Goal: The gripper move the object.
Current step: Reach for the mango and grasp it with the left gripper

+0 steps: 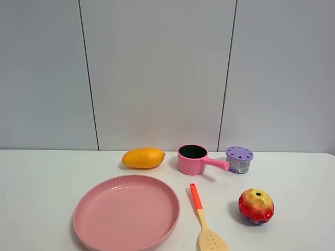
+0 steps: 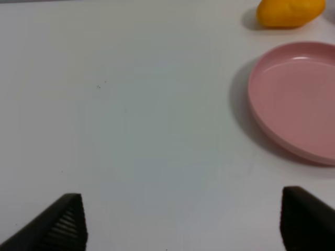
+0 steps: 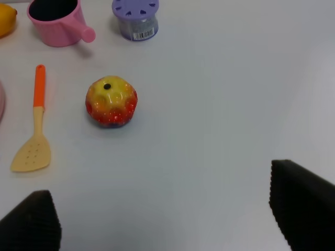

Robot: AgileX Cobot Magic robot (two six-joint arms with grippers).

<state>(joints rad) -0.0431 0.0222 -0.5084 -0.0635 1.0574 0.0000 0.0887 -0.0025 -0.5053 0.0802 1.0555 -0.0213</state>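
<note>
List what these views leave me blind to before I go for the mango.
Exterior high view: neither arm shows; the plate and spatula run off the bottom edge.
Left wrist view: the frame edge cuts the mango and the plate; of the left gripper only fingertips show.
Right wrist view: the mango is a sliver at the frame edge; of the right gripper only fingertips show; the label on the can is too small to read.

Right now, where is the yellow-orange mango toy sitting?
In the exterior high view the mango lies left of centre on the table, just left of the pink saucepan and behind the pink plate, touching neither.
</note>
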